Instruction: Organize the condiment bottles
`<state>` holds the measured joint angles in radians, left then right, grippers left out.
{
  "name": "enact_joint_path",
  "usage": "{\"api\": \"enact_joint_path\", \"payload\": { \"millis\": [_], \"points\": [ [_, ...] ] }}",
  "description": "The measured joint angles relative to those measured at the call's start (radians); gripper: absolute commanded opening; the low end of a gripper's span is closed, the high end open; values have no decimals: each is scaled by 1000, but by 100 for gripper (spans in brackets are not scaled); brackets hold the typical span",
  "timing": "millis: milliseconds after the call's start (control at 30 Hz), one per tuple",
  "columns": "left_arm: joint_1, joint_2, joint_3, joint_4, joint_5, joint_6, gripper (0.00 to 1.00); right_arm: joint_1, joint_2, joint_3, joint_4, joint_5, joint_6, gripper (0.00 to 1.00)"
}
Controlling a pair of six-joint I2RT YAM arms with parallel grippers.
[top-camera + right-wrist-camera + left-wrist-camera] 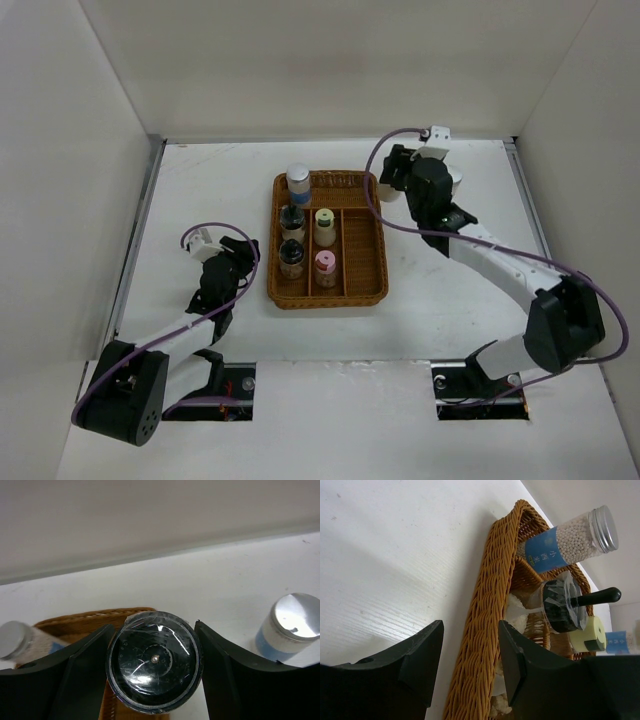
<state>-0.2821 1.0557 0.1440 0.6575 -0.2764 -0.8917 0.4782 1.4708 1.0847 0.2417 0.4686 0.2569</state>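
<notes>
Black-fingered, my right tool (pixel 155 680) is clenching a dark-lidded jar (pixel 155 652) by the wicker tray's (pixel 365 255) far right corner. My left tool (pixel 470 665) is hovering, released, beside the tray's left rim. Five bottles (pixel 325 228) are standing inside the tray, and a silver-capped jar (pixel 290 625) is standing on the tabletop (pixel 225 580).

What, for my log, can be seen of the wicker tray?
The wicker tray is a brown woven rectangular basket with inner dividers, lying flat mid-table. Five bottles stand in its left and middle lanes; the right lane holds none. The open left gripper faces its left wall, apart; the right gripper holds a dark-capped bottle near its far corner.
</notes>
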Motion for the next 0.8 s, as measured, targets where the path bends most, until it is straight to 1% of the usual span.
{"api": "enact_joint_path", "payload": {
  "millis": [133, 333, 700, 767, 800],
  "points": [
    [0, 0, 0, 0, 0, 0, 46, 88, -57, -37, 25, -1, 8, 52],
    [0, -1, 0, 1, 0, 0, 46, 178, -17, -68, 15, -14, 23, 52],
    [-2, -7, 0, 2, -1, 0, 47, 190, 177, -69, 23, -25, 54, 53],
    [-3, -7, 0, 2, -1, 0, 47, 192, 201, -71, 36, -24, 53, 55],
    [-3, -7, 0, 2, -1, 0, 47, 193, 204, -71, 51, -24, 54, 58]
  ]
}}
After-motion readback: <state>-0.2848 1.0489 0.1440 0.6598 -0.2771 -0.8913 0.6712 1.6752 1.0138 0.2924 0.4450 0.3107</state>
